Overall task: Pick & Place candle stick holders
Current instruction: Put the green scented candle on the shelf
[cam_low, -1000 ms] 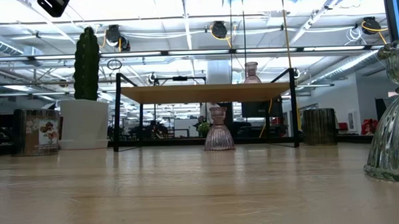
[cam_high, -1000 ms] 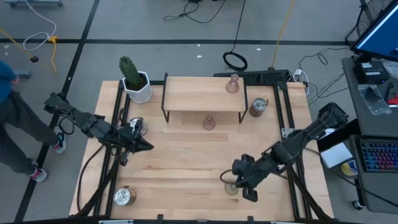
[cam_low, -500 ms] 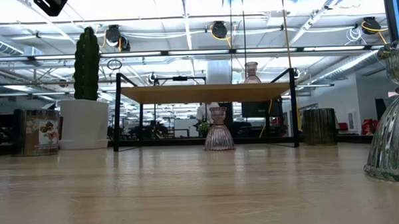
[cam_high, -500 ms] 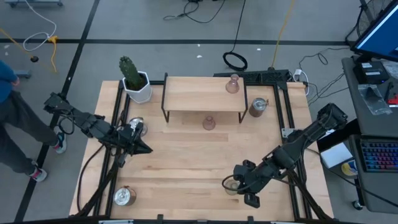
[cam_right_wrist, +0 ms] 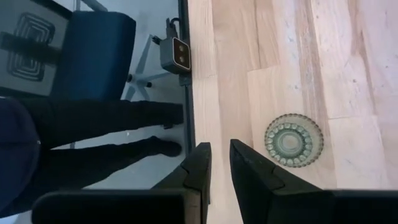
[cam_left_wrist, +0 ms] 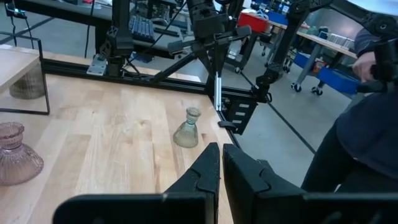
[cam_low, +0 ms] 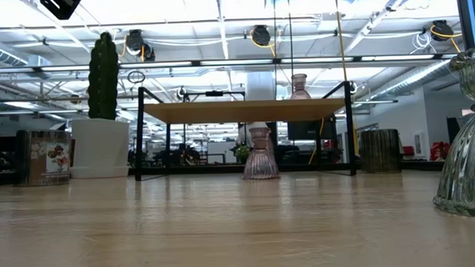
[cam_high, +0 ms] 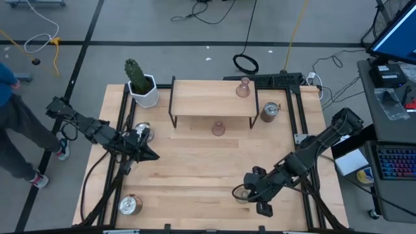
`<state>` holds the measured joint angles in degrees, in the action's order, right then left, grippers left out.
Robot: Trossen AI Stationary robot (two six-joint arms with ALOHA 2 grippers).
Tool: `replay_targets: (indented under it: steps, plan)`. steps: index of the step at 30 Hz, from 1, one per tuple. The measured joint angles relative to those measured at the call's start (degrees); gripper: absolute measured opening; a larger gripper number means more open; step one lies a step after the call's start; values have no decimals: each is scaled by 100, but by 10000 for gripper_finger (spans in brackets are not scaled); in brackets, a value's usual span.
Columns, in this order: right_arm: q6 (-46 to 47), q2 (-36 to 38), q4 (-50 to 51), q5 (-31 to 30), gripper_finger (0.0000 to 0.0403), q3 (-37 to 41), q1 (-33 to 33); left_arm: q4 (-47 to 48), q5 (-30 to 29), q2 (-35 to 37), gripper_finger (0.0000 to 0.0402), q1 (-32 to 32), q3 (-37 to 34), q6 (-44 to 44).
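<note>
The olive-green holder (cam_high: 241, 194) stands upright on its base near the table's near edge; it also shows in the low view (cam_low: 467, 141) and the left wrist view (cam_left_wrist: 187, 127). My right gripper (cam_high: 250, 186) hangs over the table just beside it, fingers pointing down with a narrow gap (cam_right_wrist: 220, 163), empty; the holder (cam_right_wrist: 293, 140) shows from above next to them. One pink holder (cam_high: 244, 88) stands on the wooden shelf, another (cam_high: 218, 128) in front of it. My left gripper (cam_high: 148, 153) waits shut at the table's left, beside a silver cup (cam_high: 142, 134).
A black-framed wooden shelf (cam_high: 214, 97) stands at the back. A white pot with a cactus (cam_high: 142, 86) is at the back left. Silver cups (cam_high: 270, 112) stand right of the shelf and at the near left corner (cam_high: 130, 205). A person (cam_high: 10, 123) stands left of the table.
My right gripper has gone a little toward the table's near edge, next to the olive-green holder, which has stayed standing where it was.
</note>
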<state>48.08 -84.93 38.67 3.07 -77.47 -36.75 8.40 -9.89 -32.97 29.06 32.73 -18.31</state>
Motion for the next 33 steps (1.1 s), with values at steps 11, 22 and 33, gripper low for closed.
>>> replay_targets:
  steps: [11, 22, 33]
  plan:
    - [-859, -9, 53, -2, 56, 360, 11, 0, -20, 0, 21, -2, 0, 2]
    - [-1585, -9, -170, 15, 135, 654, 419, 2, -26, 0, 21, -2, 0, 4]
    - [-2229, -356, -172, 286, 196, 658, 737, 2, -66, -2, 21, -2, 0, 7]
